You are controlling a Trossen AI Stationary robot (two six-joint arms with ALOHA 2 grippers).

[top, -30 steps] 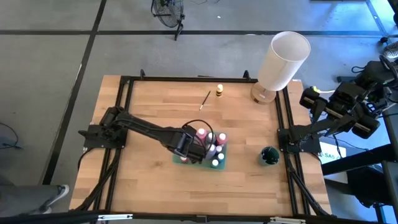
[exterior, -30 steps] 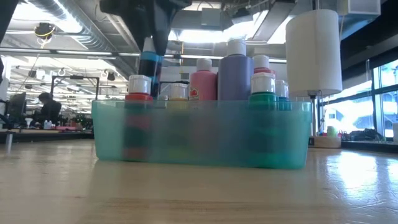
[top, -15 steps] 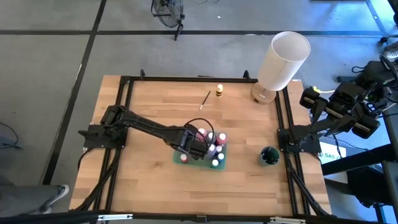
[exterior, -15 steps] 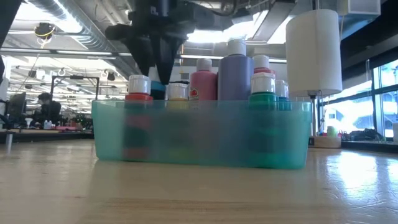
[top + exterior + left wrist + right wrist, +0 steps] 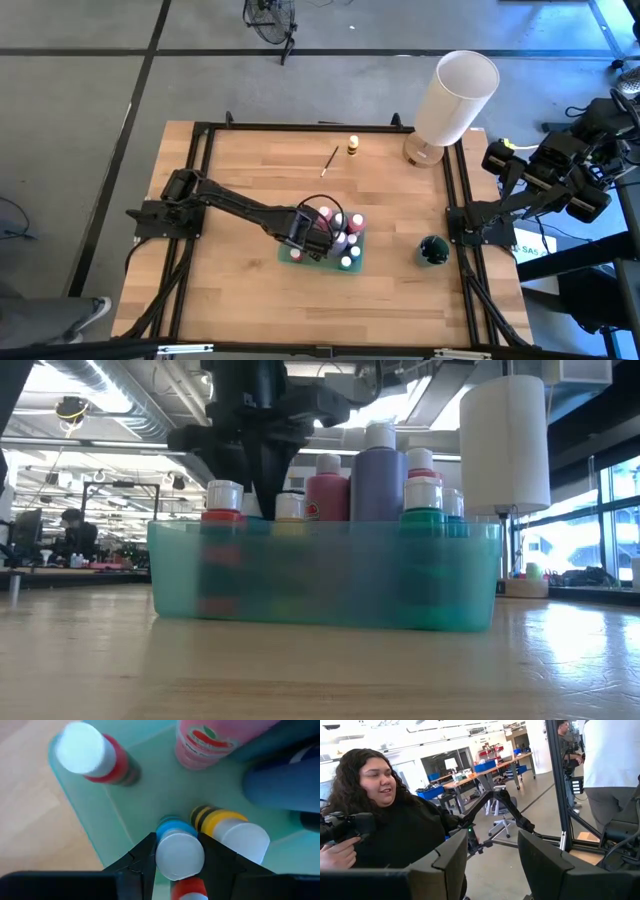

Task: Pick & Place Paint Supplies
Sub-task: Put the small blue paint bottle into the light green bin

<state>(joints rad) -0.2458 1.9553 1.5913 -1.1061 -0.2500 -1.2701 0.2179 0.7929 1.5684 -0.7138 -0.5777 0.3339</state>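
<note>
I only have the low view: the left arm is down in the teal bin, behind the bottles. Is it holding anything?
Observer: Yes. The left wrist view shows the left gripper shut on a blue bottle with a white cap, inside the bin, beside a yellow-banded bottle.
Operator: Anything outside the bin?
Observer: In the high view, a brush and a small yellow bottle sit apart near the far edge of the table.
Operator: And the right arm?
Observer: It is parked beyond the table's right edge, with the right gripper open and empty.
</note>
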